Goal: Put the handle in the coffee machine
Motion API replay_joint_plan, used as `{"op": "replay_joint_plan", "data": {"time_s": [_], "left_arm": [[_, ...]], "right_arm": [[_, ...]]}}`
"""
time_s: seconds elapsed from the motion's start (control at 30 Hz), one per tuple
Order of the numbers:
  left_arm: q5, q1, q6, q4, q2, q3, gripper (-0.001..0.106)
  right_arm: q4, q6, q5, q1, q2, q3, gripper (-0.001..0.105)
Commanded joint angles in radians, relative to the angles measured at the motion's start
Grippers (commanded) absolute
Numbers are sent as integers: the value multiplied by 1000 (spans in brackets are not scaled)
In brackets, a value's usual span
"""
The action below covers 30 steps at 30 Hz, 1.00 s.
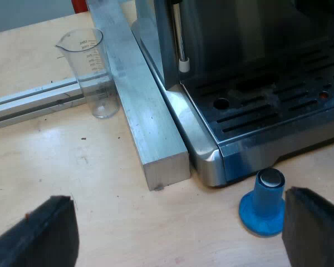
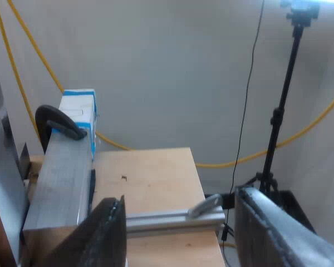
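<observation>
Wide apart and holding nothing, the left gripper (image 1: 179,206) hangs low over the pale wooden worktop (image 1: 89,183), its two black fingers (image 1: 39,233) standing well clear of each other. Just beside one finger a blue tamper (image 1: 264,203) stands upright on its broad base, close to the front corner of the espresso machine (image 1: 211,161). On the machine, the slotted drip tray (image 1: 273,100) is bare, and a thin steam wand (image 1: 182,55) with a white tip hangs over the tray's edge. A long aluminium bar (image 1: 139,105) lies flat along the machine's side, touching or nearly touching it. On the bar's far side a clear measuring glass (image 1: 92,72) stands upright, just beside the bar and in front of a slim metal rail (image 1: 28,103). The right gripper (image 2: 181,211) is likewise spread wide and empty, above the worktop's edge, where a rail (image 2: 167,219) lies across. Near it an aluminium block (image 2: 58,178) is held by a black clamp (image 2: 55,125) next to a blue and white box (image 2: 80,108). Beyond the worktop a black tripod (image 2: 284,111) stands before a plain wall with a yellow cable (image 2: 22,78).
</observation>
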Motion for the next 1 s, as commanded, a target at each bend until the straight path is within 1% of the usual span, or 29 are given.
{"op": "replay_joint_plan", "data": {"time_s": [0.03, 0.13, 0.4, 0.5, 0.57, 0.63, 0.67, 0.73, 0.9, 1.0], "left_arm": [[2, 1, -5, -6, -134, 0, 76], [2, 1, -5, -6, -134, 0, 76], [2, 1, -5, -6, -134, 0, 76], [2, 1, -5, -6, -134, 0, 76], [2, 1, -5, -6, -134, 0, 76], [2, 1, -5, -12, -134, 0, 76], [2, 1, -5, -14, -134, 3, 76], [2, 1, -5, -28, -134, 11, 76], [2, 1, -5, -65, -134, 30, 76], [2, 1, -9, -68, -134, 30, 76]], "right_arm": [[54, 5, -26, -5, -49, -4, 47], [121, 5, -89, -5, -117, -4, 47], [230, 8, -105, -5, -289, -4, 47], [282, 24, -113, -5, -319, -16, 47], [331, 23, -163, 0, -312, -18, 47], [341, 24, -248, -1, -314, 1, 47], [341, 26, -261, -1, -314, 8, 47], [335, 39, -330, -1, -314, 45, 47], [303, 77, -400, -1, -312, 138, 47], [263, 103, -453, -1, -312, 214, 47]]}}
